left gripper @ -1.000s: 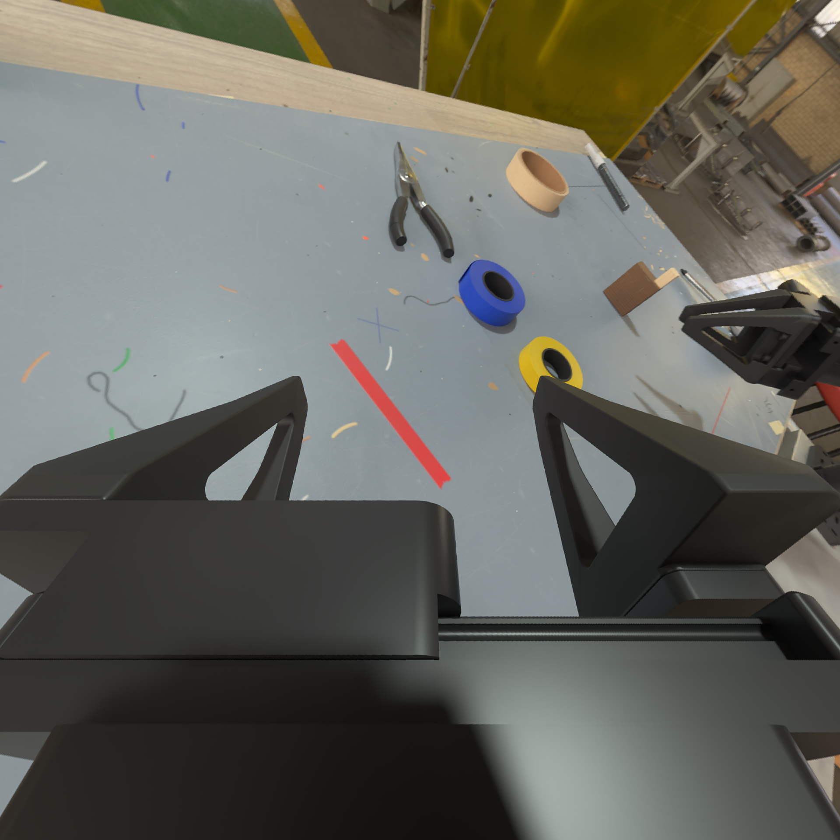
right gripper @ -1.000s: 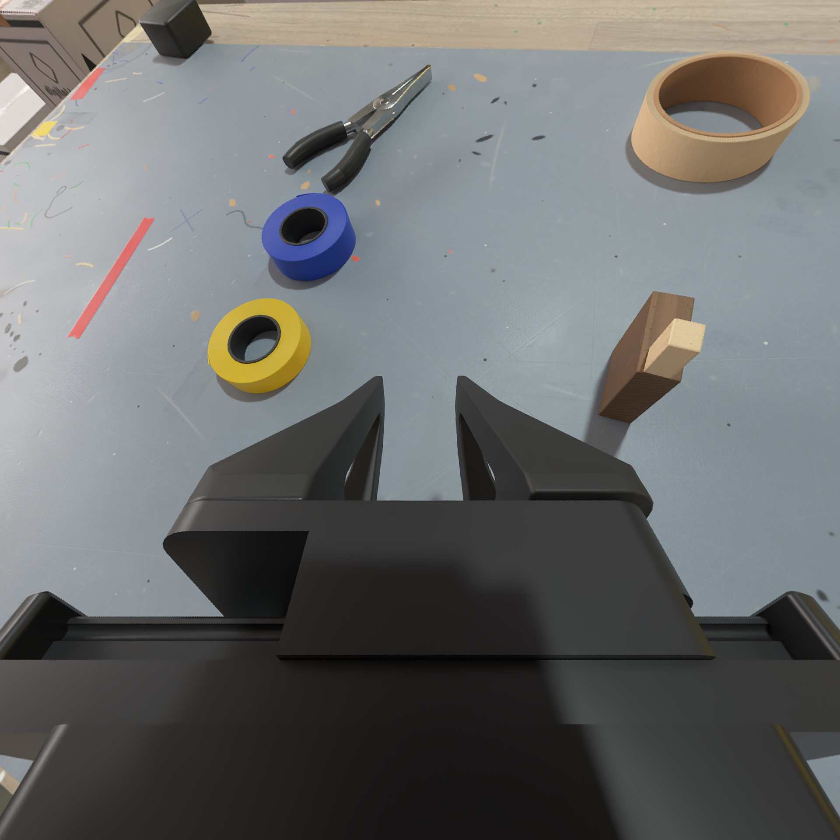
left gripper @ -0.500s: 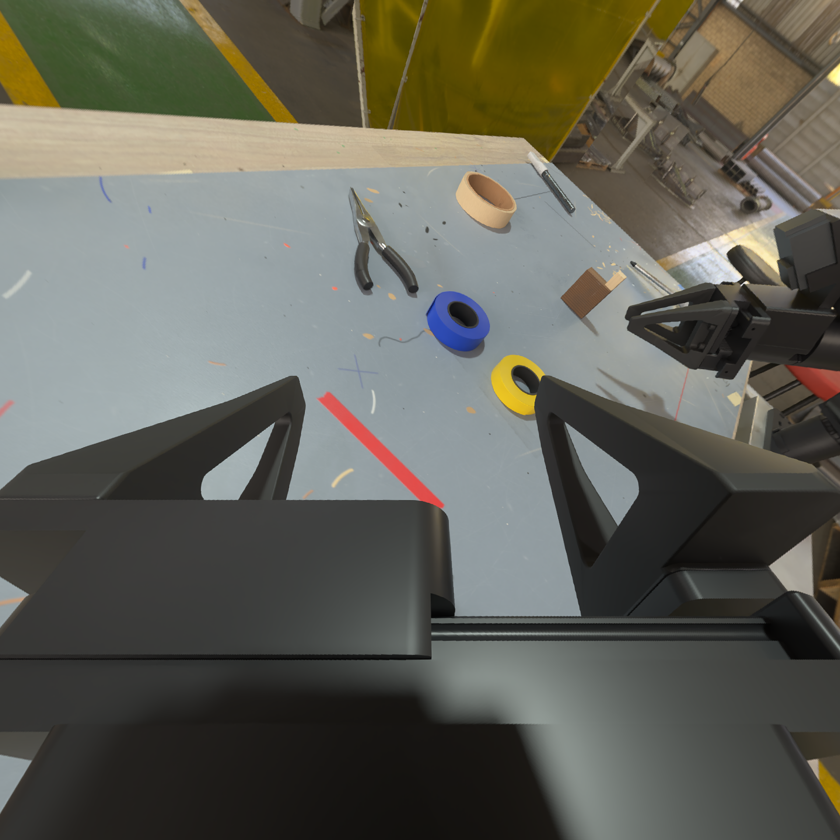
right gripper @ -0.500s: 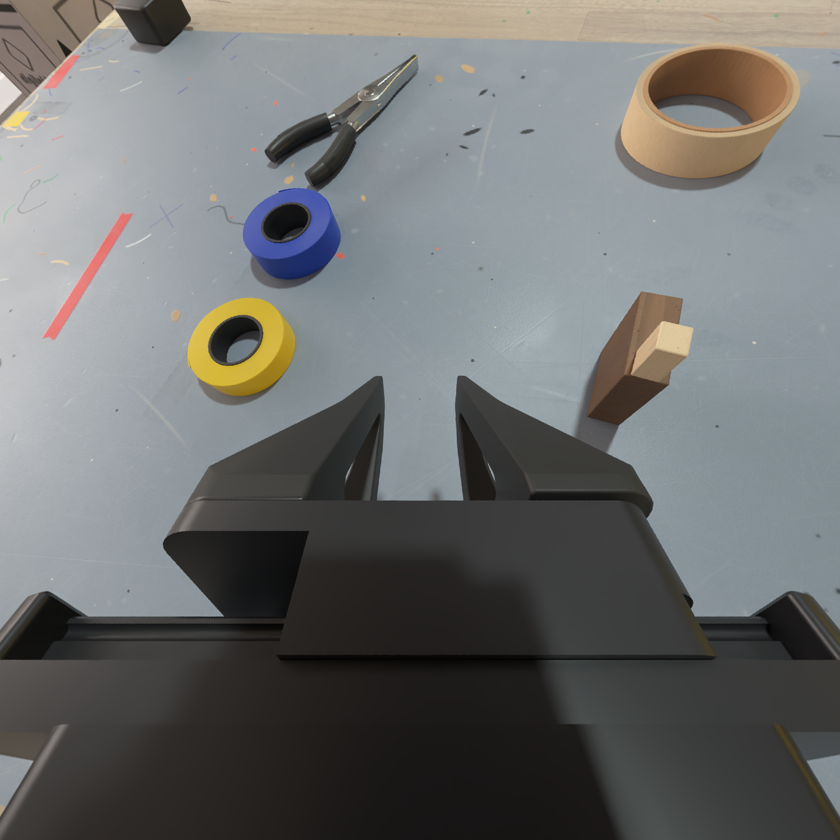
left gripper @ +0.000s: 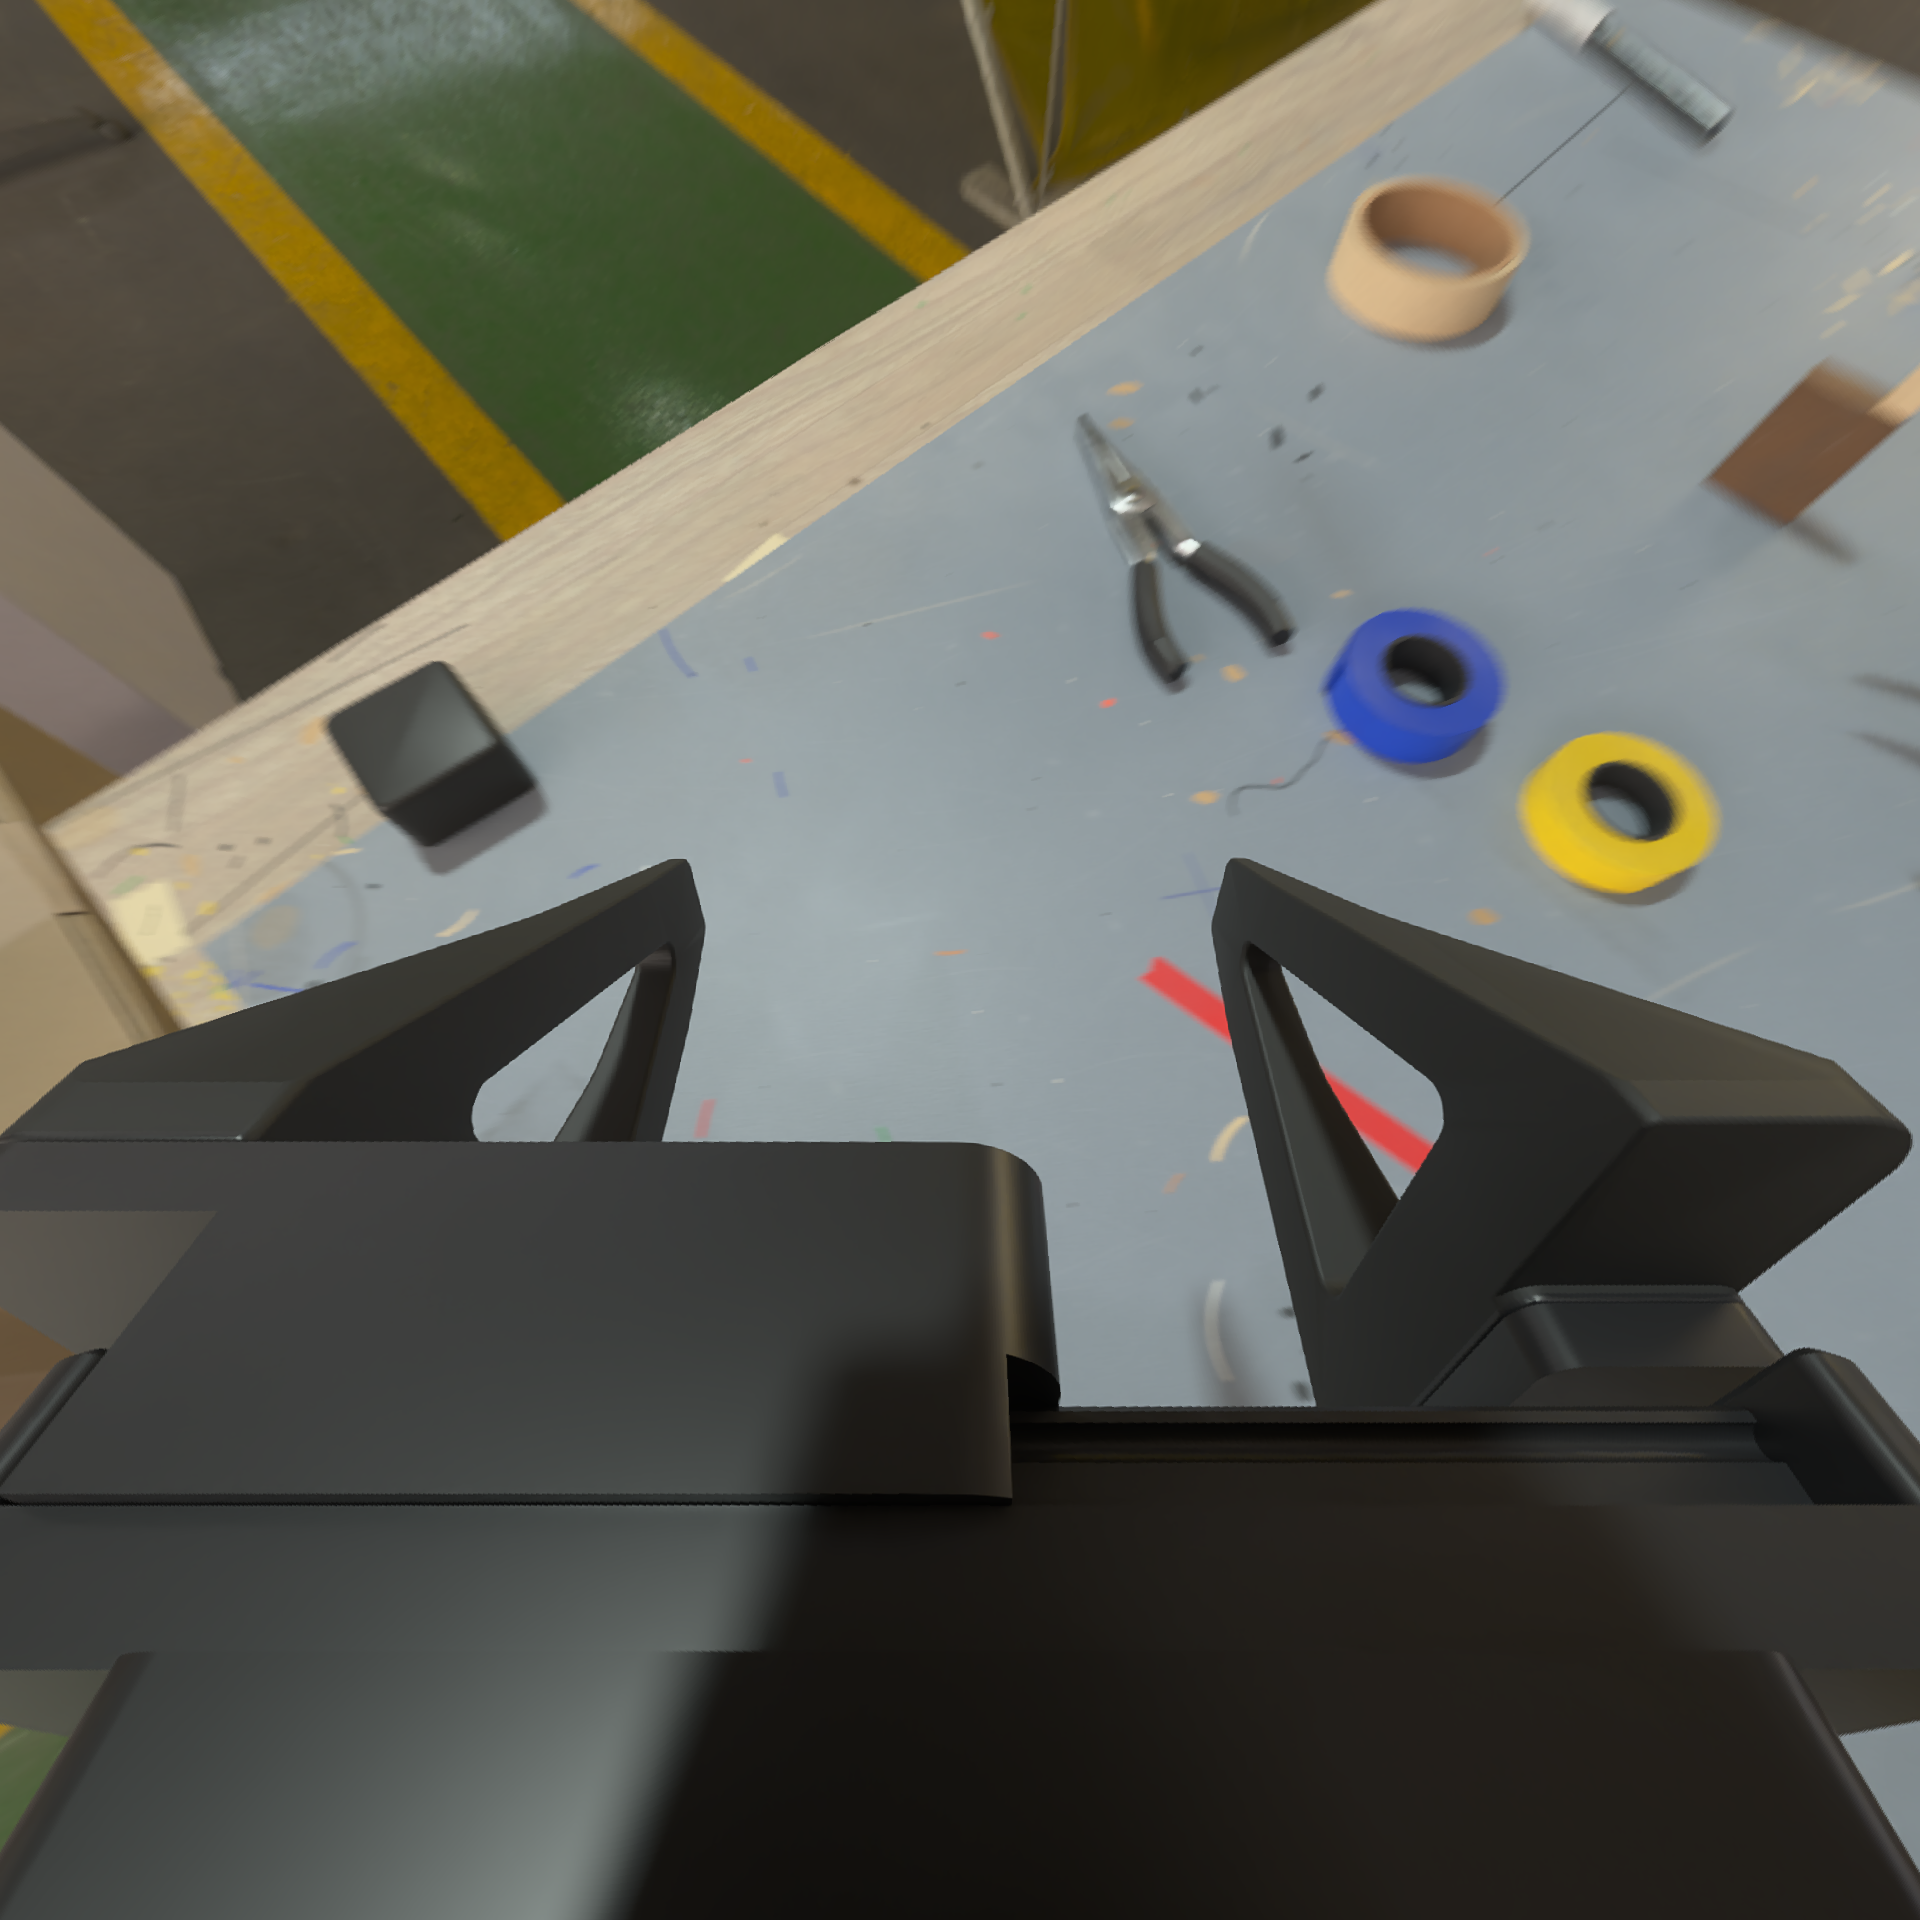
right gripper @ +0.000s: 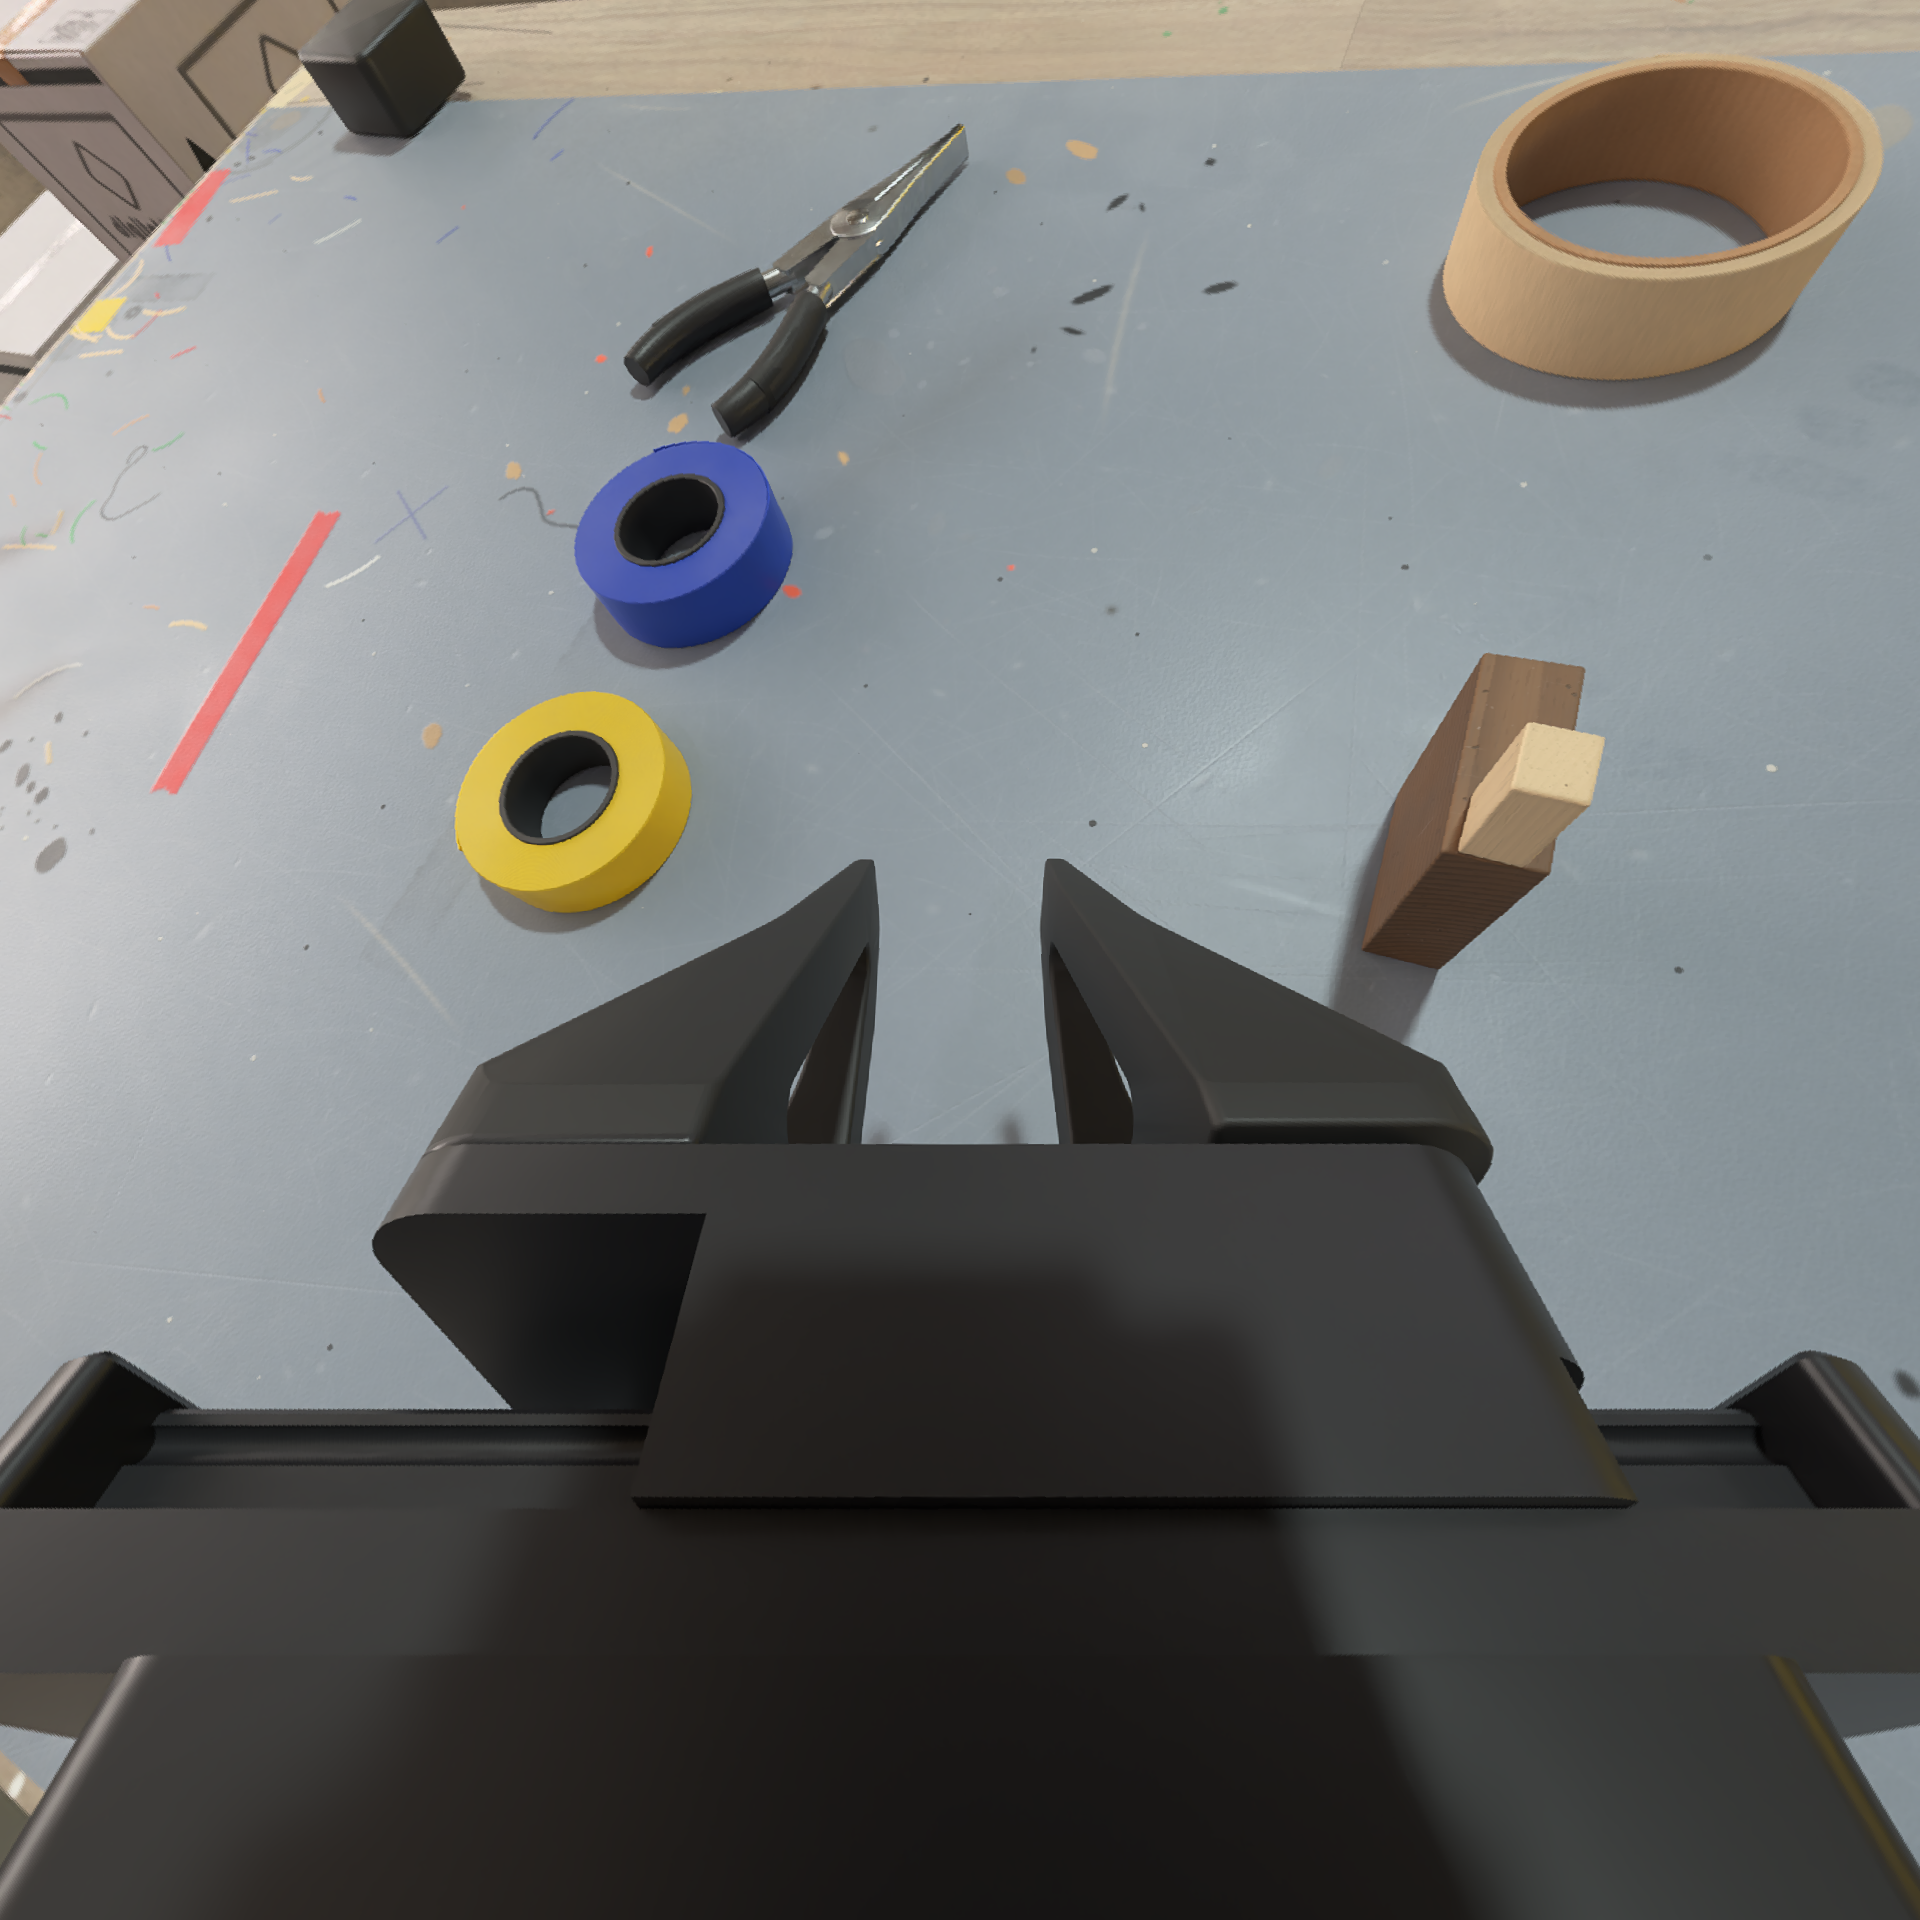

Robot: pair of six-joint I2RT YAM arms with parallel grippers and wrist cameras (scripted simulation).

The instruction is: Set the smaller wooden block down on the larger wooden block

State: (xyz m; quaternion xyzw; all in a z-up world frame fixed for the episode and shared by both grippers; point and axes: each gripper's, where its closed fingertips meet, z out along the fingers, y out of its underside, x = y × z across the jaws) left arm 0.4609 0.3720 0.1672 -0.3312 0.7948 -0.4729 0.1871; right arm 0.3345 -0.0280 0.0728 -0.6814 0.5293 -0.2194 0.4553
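Observation:
In the right wrist view the larger dark brown wooden block (right gripper: 1455,821) lies on the grey table at the right. The smaller pale wooden block (right gripper: 1538,795) rests on it, touching it along its right side. My right gripper (right gripper: 958,873) is left of and nearer than the blocks, apart from them, with a narrow gap between its fingers and nothing in it. My left gripper (left gripper: 956,873) is wide open and empty, far from the blocks. In the left wrist view the brown block (left gripper: 1808,447) shows blurred at the right edge.
A yellow tape roll (right gripper: 571,800), a blue tape roll (right gripper: 681,540), pliers (right gripper: 800,281) and a tan ring (right gripper: 1662,218) lie on the table. A black cube (right gripper: 379,62) sits at the far left corner. A marker (left gripper: 1642,68) lies near the far edge.
The left wrist view has swung to the left, so the black cube and table edge now show and the right arm has left it. The right gripper has barely shifted. The blocks have not moved.

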